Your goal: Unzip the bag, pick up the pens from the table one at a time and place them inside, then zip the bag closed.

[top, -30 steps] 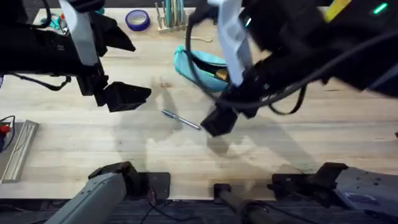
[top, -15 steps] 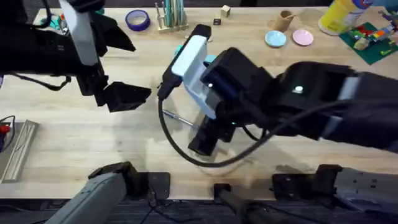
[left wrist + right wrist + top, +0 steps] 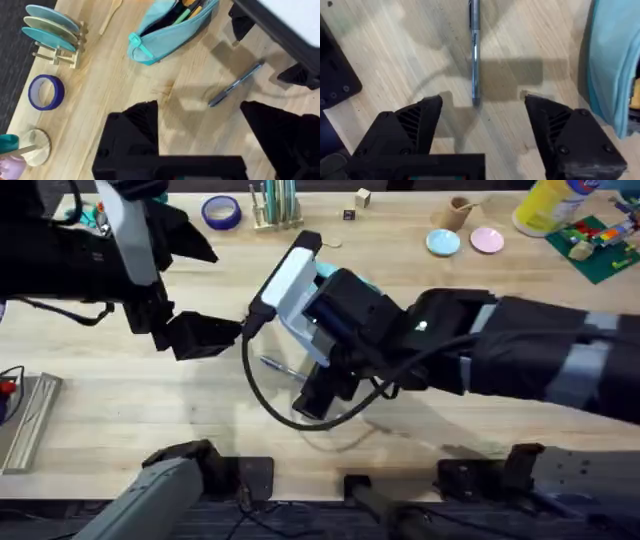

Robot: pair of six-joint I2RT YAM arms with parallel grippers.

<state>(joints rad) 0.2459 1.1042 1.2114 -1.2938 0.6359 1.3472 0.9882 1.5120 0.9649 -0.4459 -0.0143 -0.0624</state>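
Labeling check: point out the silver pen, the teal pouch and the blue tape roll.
silver pen (image 3: pixel 474 52): right wrist view, mid barrel.
teal pouch (image 3: pixel 167 37): left wrist view, side fabric below the open zipper.
blue tape roll (image 3: pixel 46 92): left wrist view, its blue rim.

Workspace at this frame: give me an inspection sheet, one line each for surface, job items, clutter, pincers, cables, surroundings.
Surface: pale plank table, bare around the pen.
Job's things: teal bag lies unzipped with a green pen inside; silver pen lies flat on the wood, apart from the bag.
Clutter: blue tape roll, rack of teal discs, small dishes at the far edge.
Grippers: right pincer open, low over the silver pen's end, straddling it; left pincer open, holding nothing.
Cables: black cable loops off the right arm.
Surroundings: nothing seen.
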